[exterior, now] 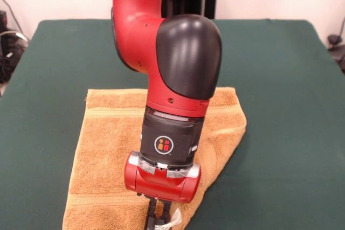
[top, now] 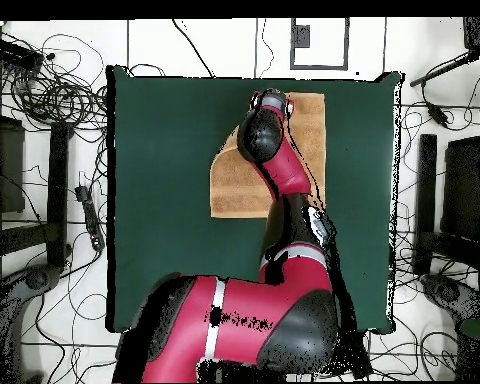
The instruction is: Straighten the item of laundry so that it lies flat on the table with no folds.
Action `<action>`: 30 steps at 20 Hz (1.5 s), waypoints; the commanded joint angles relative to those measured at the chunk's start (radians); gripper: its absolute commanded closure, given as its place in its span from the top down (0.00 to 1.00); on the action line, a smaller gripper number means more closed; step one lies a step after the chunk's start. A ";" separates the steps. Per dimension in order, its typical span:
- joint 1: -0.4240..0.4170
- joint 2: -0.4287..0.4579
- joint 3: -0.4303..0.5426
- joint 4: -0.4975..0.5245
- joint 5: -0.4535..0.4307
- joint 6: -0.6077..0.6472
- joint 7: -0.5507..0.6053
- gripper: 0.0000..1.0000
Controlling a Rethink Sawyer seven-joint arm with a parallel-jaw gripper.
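Overhead, cables [top: 54, 95] ring the table [top: 164, 200]; the arm [exterior: 178, 74] hides much of the towel [exterior: 102, 171]. The gripper [exterior: 159, 216] sits at its 12 o'clock edge, grip unclear.

Towel [exterior: 108, 154] on table [exterior: 280, 106], claw [exterior: 158, 216] above towel's near edge.

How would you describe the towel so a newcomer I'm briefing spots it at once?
Start at the dark green table, then look under the red and black arm reaching over it. The orange-tan towel lies there, the only cloth item on the green, with one corner folded in so that edge runs diagonally.
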 commanded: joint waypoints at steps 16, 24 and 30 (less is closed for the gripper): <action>-0.103 -0.049 0.214 0.314 -0.220 0.011 0.037 0.00; -0.092 -0.044 0.199 0.303 -0.221 0.017 0.034 0.00; -0.086 -0.049 0.192 0.300 -0.218 0.025 0.030 0.00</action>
